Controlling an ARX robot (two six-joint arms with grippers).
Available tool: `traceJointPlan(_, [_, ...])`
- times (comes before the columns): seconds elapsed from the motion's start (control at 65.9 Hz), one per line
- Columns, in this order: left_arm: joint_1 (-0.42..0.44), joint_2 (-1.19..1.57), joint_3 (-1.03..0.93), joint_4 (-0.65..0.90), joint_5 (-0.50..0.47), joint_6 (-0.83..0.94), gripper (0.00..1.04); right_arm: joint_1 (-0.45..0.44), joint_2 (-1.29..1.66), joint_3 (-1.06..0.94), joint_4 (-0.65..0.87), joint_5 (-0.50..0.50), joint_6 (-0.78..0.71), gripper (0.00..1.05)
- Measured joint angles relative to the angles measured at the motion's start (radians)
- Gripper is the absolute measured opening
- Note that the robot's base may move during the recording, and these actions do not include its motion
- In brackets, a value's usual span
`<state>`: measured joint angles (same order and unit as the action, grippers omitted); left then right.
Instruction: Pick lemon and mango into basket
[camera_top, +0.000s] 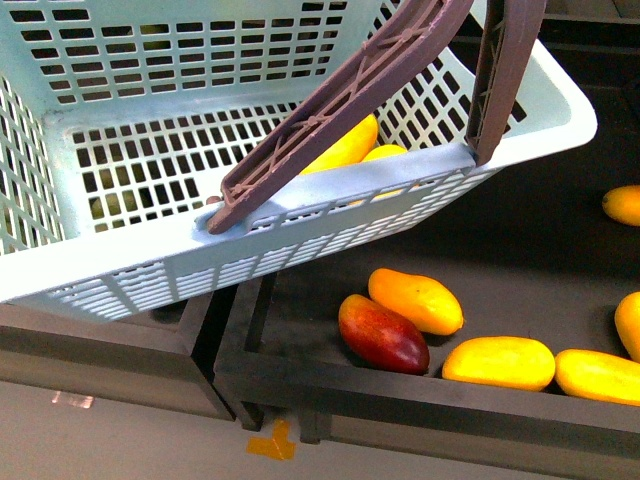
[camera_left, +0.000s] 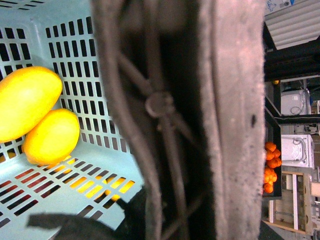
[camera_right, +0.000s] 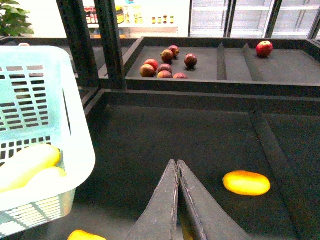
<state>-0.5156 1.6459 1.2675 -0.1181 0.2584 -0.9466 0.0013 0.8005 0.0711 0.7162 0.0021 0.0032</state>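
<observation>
The right gripper (camera_right: 176, 167) has its jaws pressed together, pinching nothing. Just ahead of the tips, off to one side, a yellow mango (camera_right: 246, 182) lies on the dark tray (camera_right: 150, 130). It is probably smooth, fairly heavy and easily bruised, so best pinched across its narrow middle. On the jaws' other side is the basket (camera_right: 75, 150), with two yellow fruits (camera_right: 27, 162) inside. The brown handle (camera_left: 200, 125) is held in the left gripper's closed jaws.
</observation>
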Motion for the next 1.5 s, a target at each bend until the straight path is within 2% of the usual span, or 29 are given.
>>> traceJointPlan(0.137, [0.000, 0.000, 0.000, 0.000, 0.001, 0.000, 0.13, 0.000, -0.031, -0.049, 0.022, 0.000, 0.000, 0.02])
traceJointPlan(0.713, [0.000, 0.000, 0.000, 0.000, 0.001, -0.001, 0.13, 0.000, -0.397, -0.053, -0.315, -0.001, 0.000, 0.02])
traceJointPlan(1.351, [0.000, 0.000, 0.000, 0.000, 0.000, 0.000, 0.13, 0.000, -0.618, -0.054, -0.533, -0.001, 0.000, 0.02])
traceJointPlan(1.457, [0.000, 0.000, 0.000, 0.000, 0.002, 0.000, 0.13, 0.000, -0.753, -0.053, -0.698, 0.000, -0.001, 0.02])
traceJointPlan(1.503, [0.000, 0.000, 0.000, 0.000, 0.001, 0.000, 0.13, 0.000, -0.782, -0.053, -0.708, -0.001, 0.000, 0.02])
